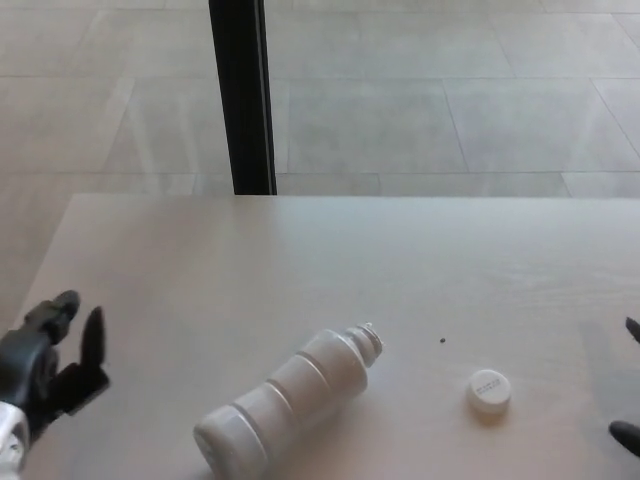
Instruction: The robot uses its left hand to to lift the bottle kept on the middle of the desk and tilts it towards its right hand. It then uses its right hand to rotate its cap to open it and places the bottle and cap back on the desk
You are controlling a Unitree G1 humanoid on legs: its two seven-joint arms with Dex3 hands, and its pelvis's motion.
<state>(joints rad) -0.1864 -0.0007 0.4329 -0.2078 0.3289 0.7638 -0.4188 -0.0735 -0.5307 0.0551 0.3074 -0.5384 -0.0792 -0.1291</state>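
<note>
A white ribbed bottle lies on its side on the pale desk, its uncapped neck pointing up and to the right. Its white cap rests flat on the desk to the right of the neck, apart from the bottle. My left hand is at the left edge of the picture, well clear of the bottle, open with its fingers spread. Only two dark fingertips of my right hand show at the right edge.
A black vertical post stands behind the desk's far edge. Beyond it lies a tiled floor. A tiny dark speck sits on the desk near the cap.
</note>
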